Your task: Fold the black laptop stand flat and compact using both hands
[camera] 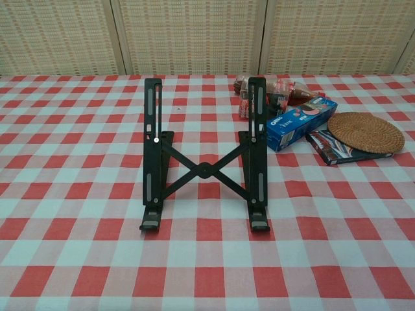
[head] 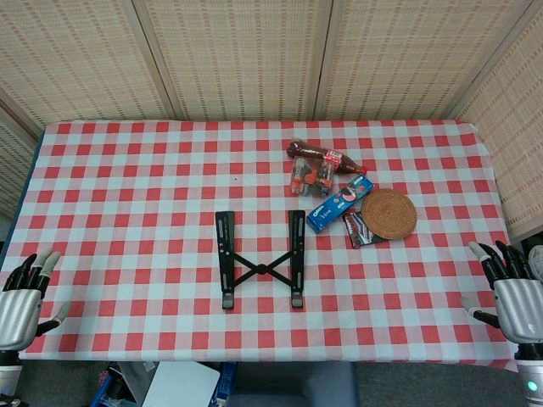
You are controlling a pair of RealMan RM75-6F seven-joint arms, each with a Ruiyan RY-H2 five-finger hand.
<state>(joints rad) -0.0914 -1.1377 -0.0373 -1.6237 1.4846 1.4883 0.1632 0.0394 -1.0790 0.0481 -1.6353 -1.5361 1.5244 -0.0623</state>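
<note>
The black laptop stand [head: 260, 258] sits unfolded at the middle of the checked table, its two side rails apart and joined by a crossed brace. In the chest view the stand [camera: 203, 157] has its rails raised at the back. My left hand [head: 24, 292] hovers at the table's front left corner, fingers apart and holding nothing. My right hand [head: 512, 292] is at the front right corner, fingers likewise spread and empty. Both hands are far from the stand, and neither shows in the chest view.
Right of the stand lie a blue Oreo box [head: 339, 203], a round woven coaster [head: 389, 212] on a dark packet [head: 361, 231], a cola bottle [head: 327, 157] and a clear pack [head: 310, 179]. A woven screen stands behind the table.
</note>
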